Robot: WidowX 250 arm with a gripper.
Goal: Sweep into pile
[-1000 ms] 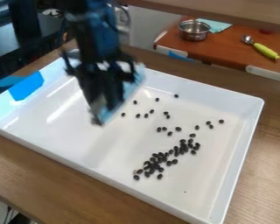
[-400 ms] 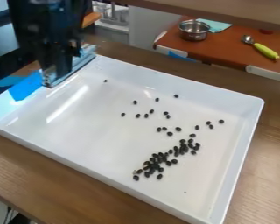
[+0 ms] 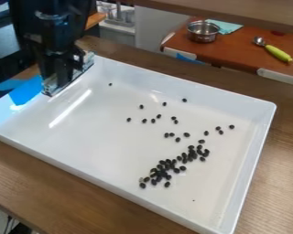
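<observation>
"In the camera view, what is the gripper [image 3: 61, 77] doing?"
"It is clamped on a flat scraper [image 3: 82, 68]; the white tray [image 3: 94, 137] spreads below and right of it."
"And the black beans [image 3: 163, 172]?"
"Most lie bunched well apart from it, lower right. Others are scattered nearer; one lone bean [image 3: 110, 84] sits closest."

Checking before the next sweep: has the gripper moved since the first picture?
Yes. The gripper has moved up and left in the view, from farther out over the tray to near the blue tape.
</observation>
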